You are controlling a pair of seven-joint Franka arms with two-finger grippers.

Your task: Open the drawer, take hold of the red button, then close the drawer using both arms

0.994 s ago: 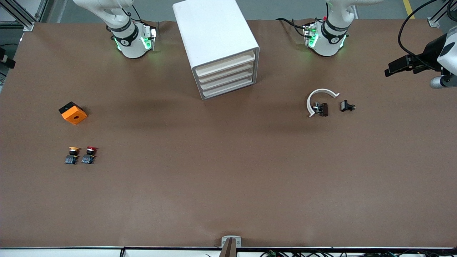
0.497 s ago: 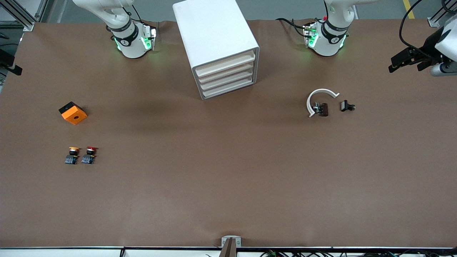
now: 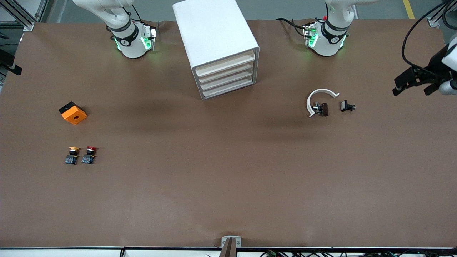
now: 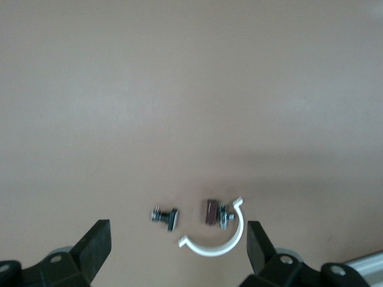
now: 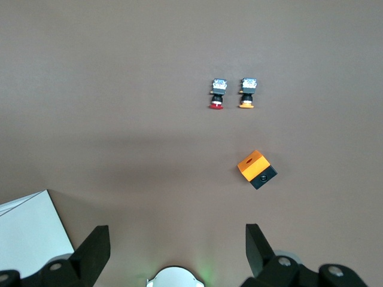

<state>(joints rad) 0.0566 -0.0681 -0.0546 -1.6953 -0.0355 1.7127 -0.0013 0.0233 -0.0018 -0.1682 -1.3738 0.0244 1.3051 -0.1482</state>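
The button (image 3: 89, 155) with the red cap lies on the brown table (image 3: 228, 185) toward the right arm's end, near the front camera. An orange-capped button (image 3: 72, 155) lies just beside it, closer to the table's end. The orange cube (image 3: 73, 112) sits farther from the camera than both. Toward the left arm's end lie a white curved clip (image 3: 319, 98) with a small dark part (image 3: 322, 109) touching it and a small black part (image 3: 346, 106) near it. The white drawer cabinet (image 3: 217, 46) stands between the arm bases, all drawers shut. The left gripper (image 3: 414, 80) hangs high over the table, fingers wide apart, holding nothing. The right gripper (image 5: 173, 251) is high over the table, fingers (image 5: 96, 251) apart and empty too.
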